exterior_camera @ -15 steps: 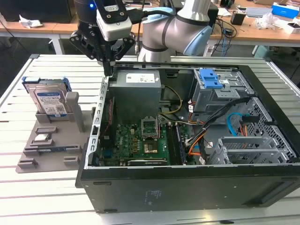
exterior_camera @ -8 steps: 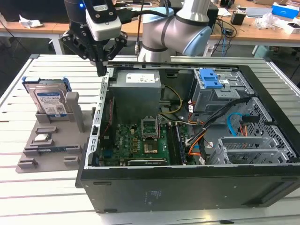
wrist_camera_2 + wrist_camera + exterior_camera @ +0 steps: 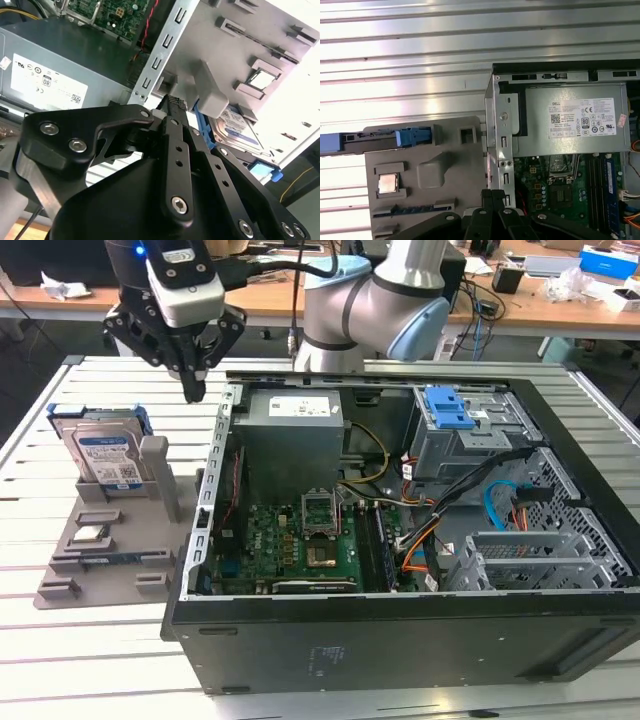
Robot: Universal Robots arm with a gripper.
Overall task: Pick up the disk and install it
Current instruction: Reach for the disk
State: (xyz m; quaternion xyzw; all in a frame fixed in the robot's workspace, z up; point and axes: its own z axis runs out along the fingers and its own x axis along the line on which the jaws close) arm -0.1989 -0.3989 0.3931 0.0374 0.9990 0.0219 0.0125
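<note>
Starts at the exterior view's left with the disk (image 3: 105,455), standing on edge in a slot of the grey holder (image 3: 110,565), below the gripper (image 3: 190,390) and well apart from it. Adds a small square chip (image 3: 92,534) lying in a recess of that holder, farther still from the fingertips. Hangs pinched closed on nothing, tips together, about over the side wall of the open computer case (image 3: 400,625). Beyond that wall, contains a grey power supply (image 3: 295,425), a green motherboard (image 3: 300,540) and, farthest from the gripper, a metal drive cage with a blue latch (image 3: 455,410). Looks straight down on the disk's thin top edge in the first wrist view; catches its labelled face past the closed fingers (image 3: 175,150) in the second wrist view.
</note>
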